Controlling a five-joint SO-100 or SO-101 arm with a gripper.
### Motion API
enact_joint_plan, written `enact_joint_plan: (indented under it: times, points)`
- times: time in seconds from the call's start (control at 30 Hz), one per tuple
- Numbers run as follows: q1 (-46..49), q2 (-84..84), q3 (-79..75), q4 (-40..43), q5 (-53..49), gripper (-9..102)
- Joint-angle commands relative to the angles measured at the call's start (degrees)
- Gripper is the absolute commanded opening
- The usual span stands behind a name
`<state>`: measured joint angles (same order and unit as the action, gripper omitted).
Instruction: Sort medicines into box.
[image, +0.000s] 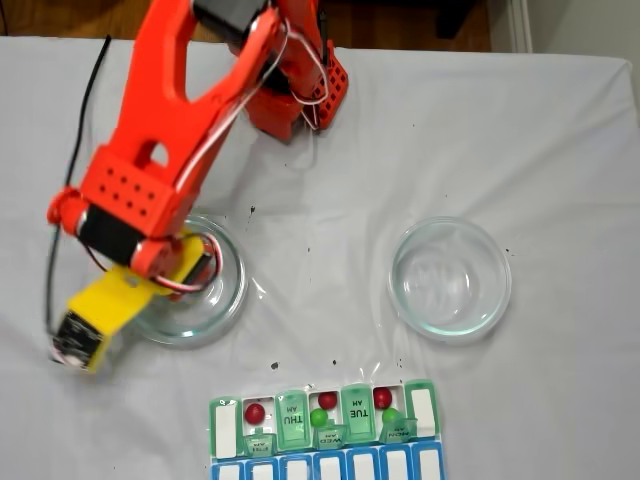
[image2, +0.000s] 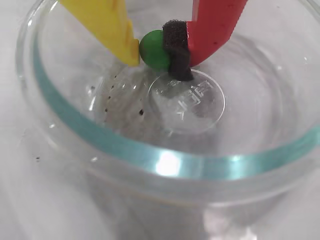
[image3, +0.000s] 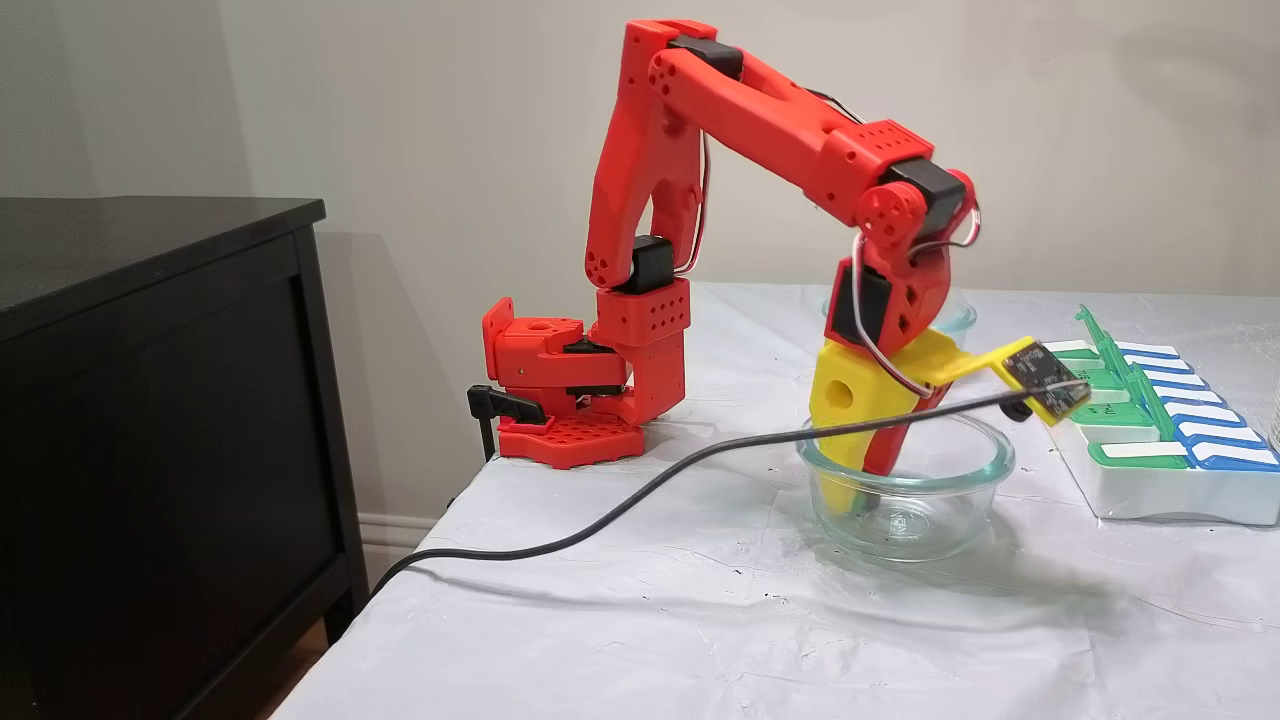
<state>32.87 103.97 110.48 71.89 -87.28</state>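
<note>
Down inside the glass dish (image2: 150, 155), the gripper (image2: 157, 52) is clamped on a green ball (image2: 152, 49) — yellow finger (image2: 107, 25) on one side, the red finger's black foam pad (image2: 176, 47) on the other — just above the dish floor.

In a fixed view, the box (image: 325, 430) is cut off by the bottom edge, and the left dish (image: 225, 290) is partly covered by the arm (image: 160, 150). In the wrist view, the dish rim (image2: 165, 162) is blurred and cropped. In the side view, the balls cannot be made out inside the box (image3: 1160, 440).
</note>
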Motion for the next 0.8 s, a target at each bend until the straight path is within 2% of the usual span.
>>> enact_joint_plan:
  times: [0.0, 0.07, 0.2, 0.33, 0.43, 0.53, 0.67, 0.77]
  points:
    - [-1.05, 18.28, 2.64, -9.23, 11.16, 0]
    - [-1.85, 24.96, 5.89, -13.62, 14.68, 0]
    - [-3.6, 33.84, 7.56, -15.56, 20.04, 0]
    - [-8.44, 38.41, 9.32, -20.13, 31.2, 0]
    - [-13.97, 40.34, 14.06, -30.5, 41.84, 0]
    - [-18.72, 39.2, 18.63, -40.78, 47.55, 0]
    - [-22.15, 34.72, 21.18, -49.75, 51.77, 0]
    - [-23.47, 30.23, 20.3, -53.0, 54.23, 0]
